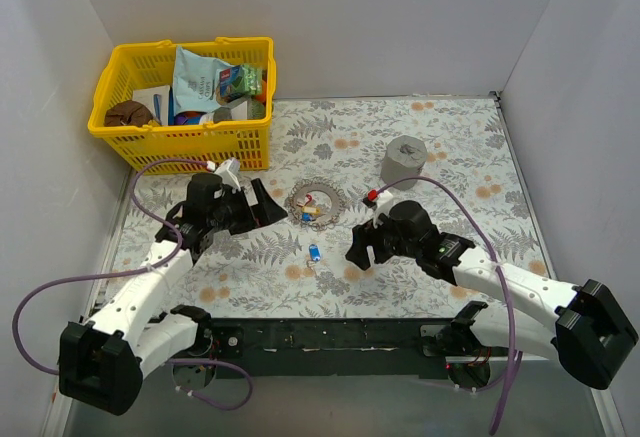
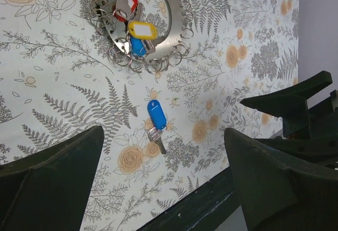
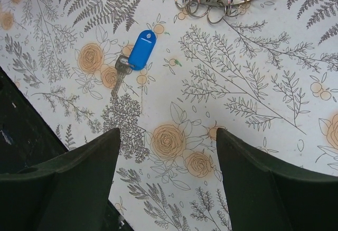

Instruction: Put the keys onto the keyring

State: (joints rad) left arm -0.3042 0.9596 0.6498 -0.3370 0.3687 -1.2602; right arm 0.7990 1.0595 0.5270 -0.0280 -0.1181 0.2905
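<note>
**Both grippers open, empty**

The right gripper (image 1: pixel 362 255) gapes above the table (image 1: pixel 455 162), holding nothing. A blue key (image 3: pixel 138 51) lies loose just ahead (touching neither finger). The left gripper (image 1: pixel 272 205) is wide open and empty. Beyond, the keyring (image 2: pixel 170 17) carries red, yellow and blue keys (image 2: pixel 139 30).
</note>
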